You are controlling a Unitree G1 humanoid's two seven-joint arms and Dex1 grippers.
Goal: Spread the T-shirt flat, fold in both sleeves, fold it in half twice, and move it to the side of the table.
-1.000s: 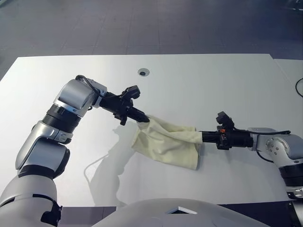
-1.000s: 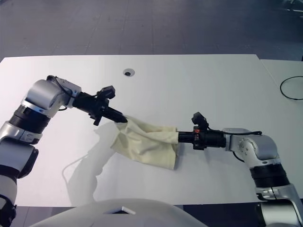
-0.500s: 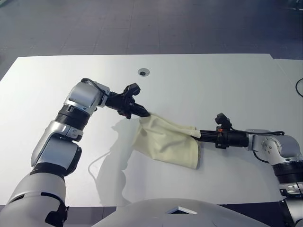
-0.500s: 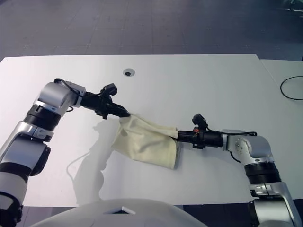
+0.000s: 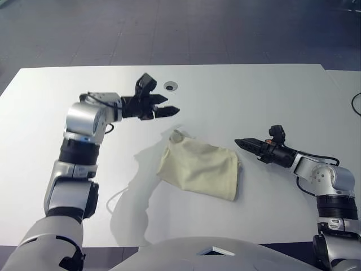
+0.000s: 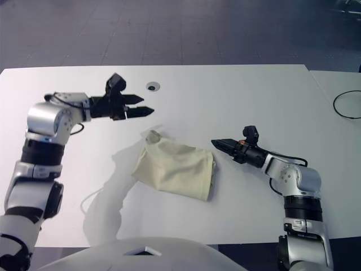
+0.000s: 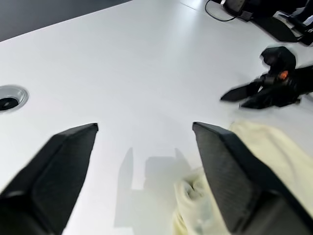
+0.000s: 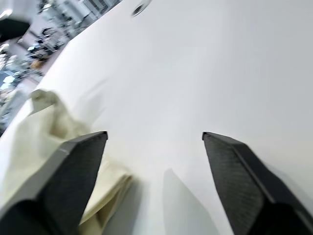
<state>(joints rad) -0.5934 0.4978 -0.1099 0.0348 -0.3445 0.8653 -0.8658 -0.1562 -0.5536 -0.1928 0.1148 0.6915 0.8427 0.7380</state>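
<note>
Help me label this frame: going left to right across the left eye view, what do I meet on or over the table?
left gripper → T-shirt → right gripper

No legible text, label, brand, number or sign recorded. T-shirt [image 5: 198, 167] fabric plain; table [image 5: 254, 96] surface unmarked as far as can be read.

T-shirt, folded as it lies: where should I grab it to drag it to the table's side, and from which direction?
Probably the thick stacked edge of the T-shirt that faces the right gripper, coming in low from the robot's right. The layers seem to end together there, so one pinch should catch the whole stack. The bunched far corner looks loose.
</note>
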